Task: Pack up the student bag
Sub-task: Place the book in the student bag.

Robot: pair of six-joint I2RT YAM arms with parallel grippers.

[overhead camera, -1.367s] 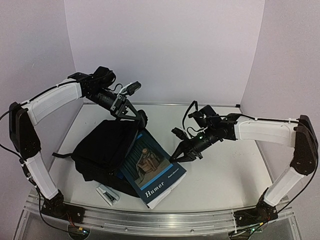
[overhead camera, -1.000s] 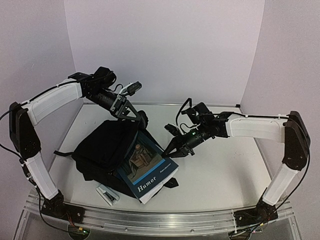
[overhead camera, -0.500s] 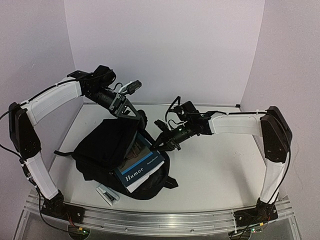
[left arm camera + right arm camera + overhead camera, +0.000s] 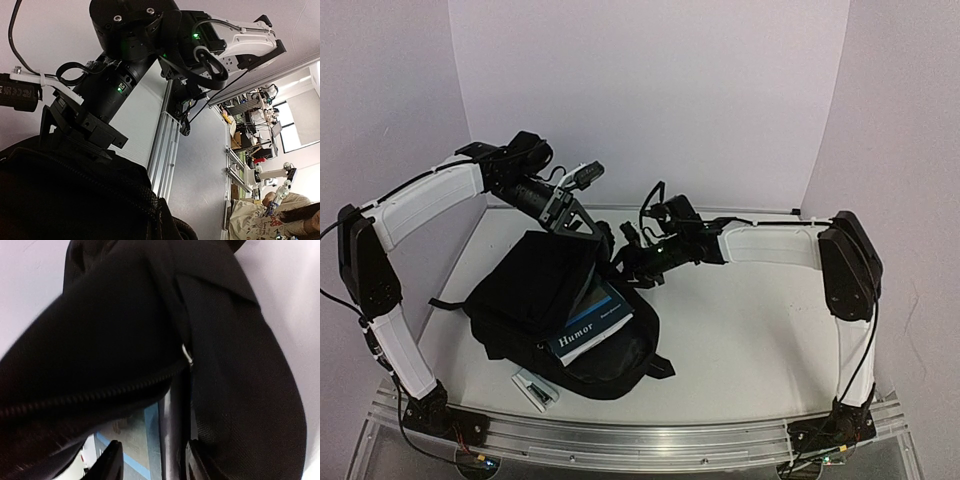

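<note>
Sliding deeper since half a second ago, the book (image 4: 588,318) now shows only its near end from the student bag (image 4: 520,290). The right arm has stretched left across the desk (image 4: 750,330), its claw (image 4: 625,262) spread at the mouth. The left arm arches over, and its claw (image 4: 588,230) pinches the raised far rim. The bag lies on the left of the desk, mouth gaping rightward, long axis unclear.

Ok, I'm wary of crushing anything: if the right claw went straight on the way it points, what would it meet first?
Most likely the book: its edge lies between the fingers of the right claw, inside the student bag. Black fabric closes in just beyond; depth is unclear.
</note>
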